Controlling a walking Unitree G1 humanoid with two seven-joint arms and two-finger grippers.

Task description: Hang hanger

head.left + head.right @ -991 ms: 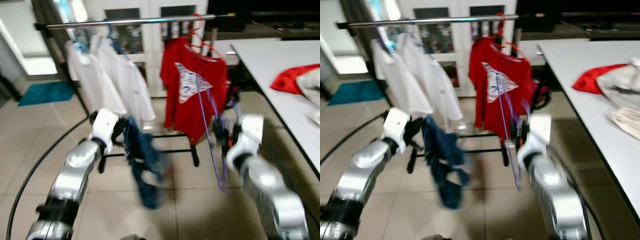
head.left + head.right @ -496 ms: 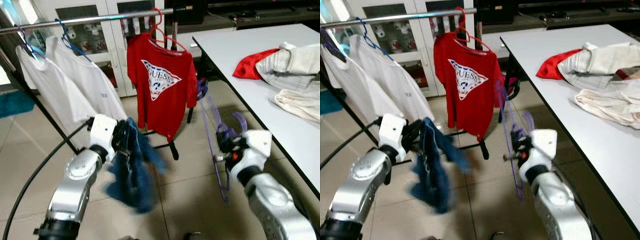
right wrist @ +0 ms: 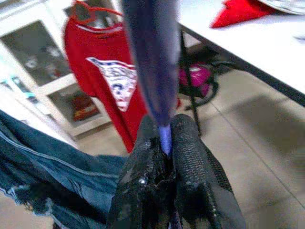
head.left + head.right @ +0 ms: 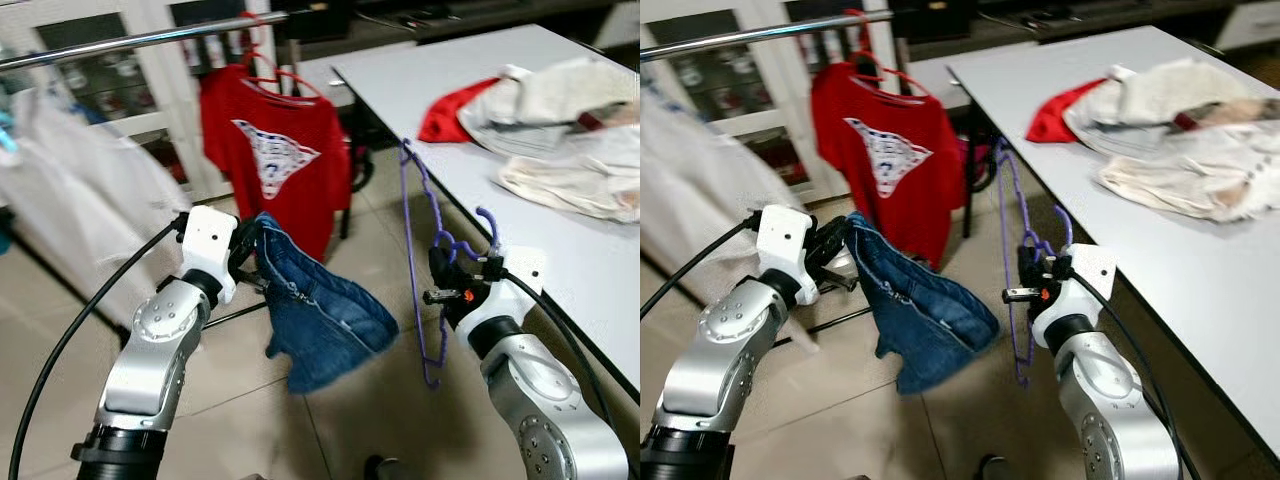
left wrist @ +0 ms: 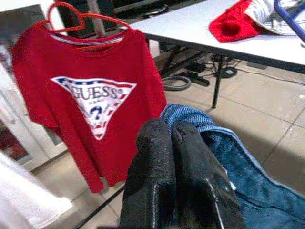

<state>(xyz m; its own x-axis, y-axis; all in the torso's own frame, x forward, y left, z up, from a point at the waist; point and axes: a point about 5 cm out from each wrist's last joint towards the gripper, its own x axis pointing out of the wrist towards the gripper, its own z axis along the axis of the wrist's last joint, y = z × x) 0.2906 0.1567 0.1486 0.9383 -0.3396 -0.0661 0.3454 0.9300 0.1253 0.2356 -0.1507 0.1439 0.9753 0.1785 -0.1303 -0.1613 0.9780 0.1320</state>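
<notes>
Right pincer clamped on the purple hanger; the right wrist view shows both black fingers pressed together on the hanger's thin wire. Hanger is held beside the near edge of the white desk, well apart from the rail. Its long axis runs nearly vertical, one end above the pincer, the other dangling toward the floor.

Left pincer closed on blue denim shorts; the left wrist view shows the fingers pinched on the fabric's upper edge, and the garment hangs free below.

Clothes rail sits up and to the robot's left of the hanger, ahead of both arms. Red T-shirt on a red hanger occupies the rail's right end; white shirts hang further left, blurred.

Judgement: the hanger lies on the right arm's side, while the free stretch of rail is nearer the left arm. Hanging calls for a raise and a carry leftward, and probably for turning the long axis level
</notes>
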